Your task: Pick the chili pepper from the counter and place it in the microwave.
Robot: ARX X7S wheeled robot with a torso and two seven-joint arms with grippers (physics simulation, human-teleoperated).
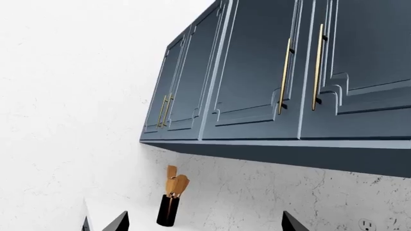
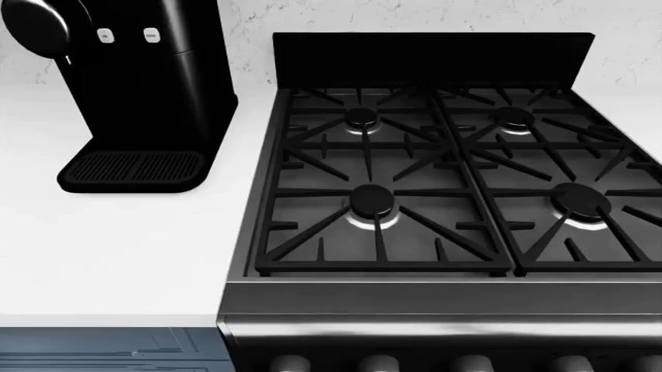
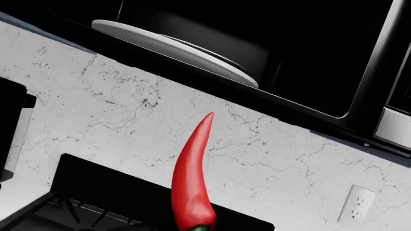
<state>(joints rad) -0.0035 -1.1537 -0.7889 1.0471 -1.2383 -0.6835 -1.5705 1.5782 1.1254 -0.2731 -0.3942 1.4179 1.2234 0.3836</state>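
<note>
Chili pepper [image 3: 192, 185] upright before right camera | below open microwave [image 3: 308, 57] | claw states: cannot tell

Head view down onto stove [image 2: 445, 186] and counter [image 2: 114, 256]; left wrist up at cabinets [image 1: 276, 72]; right wrist up at microwave [image 3: 257, 43], sharing stove

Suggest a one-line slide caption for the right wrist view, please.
Glossy red chili pepper raised toward the open black microwave with its white glass turntable, above the marbled white backsplash.

Black coffee machine [image 2: 139, 93] beside gas stove [image 2: 445, 186]; utensil holder [image 1: 168, 210] under wall cabinets [image 1: 282, 77].
</note>
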